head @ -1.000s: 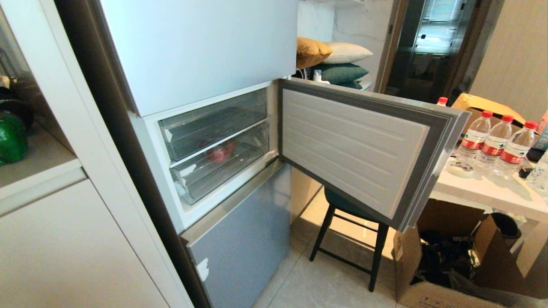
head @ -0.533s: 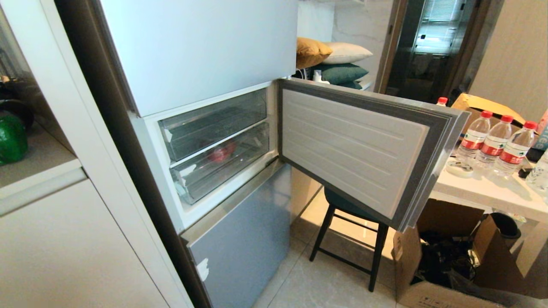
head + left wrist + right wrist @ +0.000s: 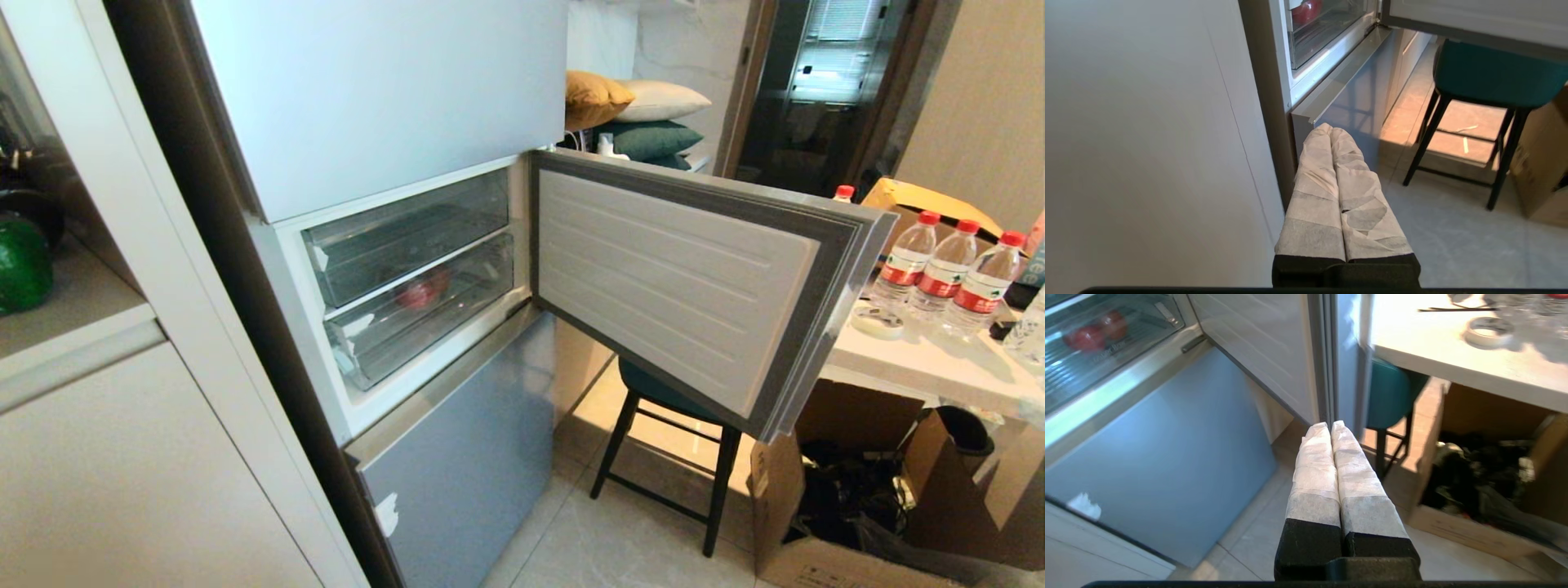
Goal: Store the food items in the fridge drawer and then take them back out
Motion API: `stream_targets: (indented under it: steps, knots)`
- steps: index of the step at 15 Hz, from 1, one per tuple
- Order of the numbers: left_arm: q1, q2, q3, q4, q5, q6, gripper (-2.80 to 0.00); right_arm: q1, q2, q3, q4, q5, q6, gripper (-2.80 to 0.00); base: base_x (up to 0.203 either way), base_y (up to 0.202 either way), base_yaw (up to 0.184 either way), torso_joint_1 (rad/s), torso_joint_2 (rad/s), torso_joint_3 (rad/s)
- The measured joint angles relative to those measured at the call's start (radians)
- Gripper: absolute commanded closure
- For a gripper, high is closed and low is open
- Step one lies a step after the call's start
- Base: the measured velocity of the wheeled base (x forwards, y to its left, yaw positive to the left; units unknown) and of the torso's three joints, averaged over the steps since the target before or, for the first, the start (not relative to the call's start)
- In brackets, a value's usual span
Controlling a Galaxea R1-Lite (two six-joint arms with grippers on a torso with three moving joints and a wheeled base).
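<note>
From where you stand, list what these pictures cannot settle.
- Green item: head view, cut off by the picture's left edge; identity unclear.
- Red item in the lower fridge drawer: blurred behind clear plastic in every view.
- Potato: in no view.
- Box contents: dark, indistinct.

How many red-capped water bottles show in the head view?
5: three in a row on the white table at; one cap behind; one cut off at the frame edge. More may be hidden.

Dark stool point(image 3: 665, 433) on pale tiled floor point(image 3: 620, 539) beside white table point(image 3: 931, 367).

Open fridge door point(image 3: 694, 278) over stool point(image 3: 665, 441)
</note>
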Motion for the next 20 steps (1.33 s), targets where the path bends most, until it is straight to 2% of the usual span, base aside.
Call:
stream_targets:
  steps: [3,5,7,10,15,20]
  knots:
    - [0.000,0.000,0.000,-0.001,0.001,-0.009,0.00,-0.032,0.252,-0.034,-0.236,0.053,0.006,0.00,0.000,0.000,0.000,0.000,0.00,0.000]
    - [0.000,0.000,0.000,-0.001,0.001,-0.010,0.00,-0.065,0.390,-0.059,-0.375,0.132,0.005,0.00,0.000,0.000,0.000,0.000,0.00,0.000]
    - [0.000,0.000,0.000,-0.001,0.001,-0.010,0.00,-0.092,0.495,-0.087,-0.439,0.225,0.002,0.00,0.000,0.000,0.000,0.000,0.00,0.000]
    - [0.000,0.000,0.000,-0.001,0.001,-0.009,0.00,-0.118,0.615,-0.144,-0.454,0.336,0.001,0.00,0.000,0.000,0.000,0.000,0.00,0.000]
    - [0.000,0.000,0.000,0.000,0.001,-0.009,0.00,-0.149,0.812,-0.222,-0.609,0.373,-0.037,0.00,0.000,0.000,0.000,0.000,0.00,0.000]
    - [0.000,0.000,0.000,0.001,0.003,-0.004,0.00,-0.192,0.939,-0.288,-0.633,0.380,-0.065,0.00,0.000,0.000,0.000,0.000,0.00,0.000]
